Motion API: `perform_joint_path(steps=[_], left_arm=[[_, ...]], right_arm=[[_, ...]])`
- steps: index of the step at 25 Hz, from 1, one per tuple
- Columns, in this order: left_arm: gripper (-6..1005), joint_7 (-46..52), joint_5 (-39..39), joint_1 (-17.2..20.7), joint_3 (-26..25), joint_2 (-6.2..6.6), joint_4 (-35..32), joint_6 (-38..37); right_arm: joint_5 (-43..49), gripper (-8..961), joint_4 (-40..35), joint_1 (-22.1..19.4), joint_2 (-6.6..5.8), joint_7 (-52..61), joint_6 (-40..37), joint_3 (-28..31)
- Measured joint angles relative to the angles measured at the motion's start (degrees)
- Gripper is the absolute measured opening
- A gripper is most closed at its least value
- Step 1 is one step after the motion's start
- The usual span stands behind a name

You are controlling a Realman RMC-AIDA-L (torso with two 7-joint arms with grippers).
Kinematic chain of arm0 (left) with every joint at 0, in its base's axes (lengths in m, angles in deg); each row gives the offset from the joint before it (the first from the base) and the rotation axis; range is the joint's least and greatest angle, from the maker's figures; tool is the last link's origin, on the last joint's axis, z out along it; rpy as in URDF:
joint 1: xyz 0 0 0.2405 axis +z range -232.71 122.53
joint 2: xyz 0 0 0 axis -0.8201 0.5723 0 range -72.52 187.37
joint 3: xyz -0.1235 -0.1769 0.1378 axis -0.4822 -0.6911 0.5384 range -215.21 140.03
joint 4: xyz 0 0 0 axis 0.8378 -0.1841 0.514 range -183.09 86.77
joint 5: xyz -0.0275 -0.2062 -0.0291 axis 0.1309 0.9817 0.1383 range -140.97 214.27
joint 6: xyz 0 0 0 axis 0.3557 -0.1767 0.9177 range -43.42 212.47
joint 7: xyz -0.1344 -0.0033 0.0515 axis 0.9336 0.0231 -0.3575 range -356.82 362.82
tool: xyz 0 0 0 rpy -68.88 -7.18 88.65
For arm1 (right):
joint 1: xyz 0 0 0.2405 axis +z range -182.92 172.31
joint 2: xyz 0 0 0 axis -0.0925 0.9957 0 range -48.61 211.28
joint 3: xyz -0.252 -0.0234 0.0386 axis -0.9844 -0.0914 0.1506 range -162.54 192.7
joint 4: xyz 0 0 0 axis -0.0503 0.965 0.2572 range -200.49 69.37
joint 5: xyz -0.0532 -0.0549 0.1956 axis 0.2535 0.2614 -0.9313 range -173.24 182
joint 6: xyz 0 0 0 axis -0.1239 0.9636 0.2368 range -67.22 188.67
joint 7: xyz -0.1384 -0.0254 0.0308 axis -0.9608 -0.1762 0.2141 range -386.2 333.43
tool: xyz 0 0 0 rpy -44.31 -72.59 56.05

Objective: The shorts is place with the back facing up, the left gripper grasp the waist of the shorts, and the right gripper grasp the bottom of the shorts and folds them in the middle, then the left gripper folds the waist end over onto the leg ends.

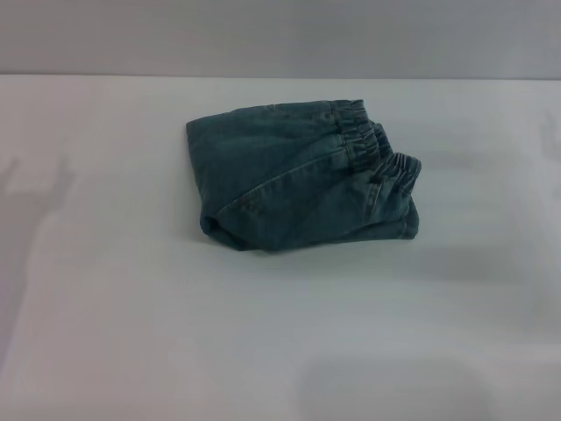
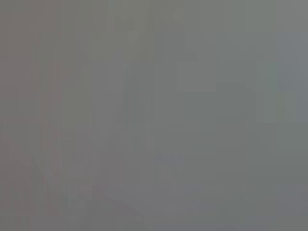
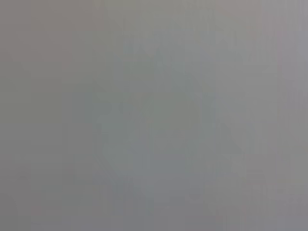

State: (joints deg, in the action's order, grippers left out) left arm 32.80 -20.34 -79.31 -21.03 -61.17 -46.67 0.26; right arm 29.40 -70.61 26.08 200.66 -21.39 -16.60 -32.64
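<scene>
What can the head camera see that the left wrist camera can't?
Only the head view shows the shorts, folded into a small bundle on the white table, with the puckered waist of the shorts on the side toward the robot's right. Only the left wrist view: nothing of its own, just a plain grey blur with no object to make out. Both share one thing: neither shows a gripper or an arm.
</scene>
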Motion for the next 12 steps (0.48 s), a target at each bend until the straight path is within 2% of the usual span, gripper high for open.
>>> perform_joint_path(steps=[5, 10, 12], left_arm=[[816, -3.0, -0.2, 0.9, -0.6, 0.15, 0.6, 0.5], [816, -6.5, -0.4, 1.7, -0.5, 0.31, 0.3, 1.0], [816, -7.1, -0.4, 1.9, -0.4, 0.37, 0.1, 1.3]], right_arm=[[-4.5, 371, 3.5, 2.1, 0.15, 0.0, 0.0, 1.4], [-4.8, 561, 5.1, 3.5, 0.22, 0.0, 0.0, 1.4], [-4.8, 562, 6.0, 4.2, 0.26, 0.0, 0.0, 1.5]])
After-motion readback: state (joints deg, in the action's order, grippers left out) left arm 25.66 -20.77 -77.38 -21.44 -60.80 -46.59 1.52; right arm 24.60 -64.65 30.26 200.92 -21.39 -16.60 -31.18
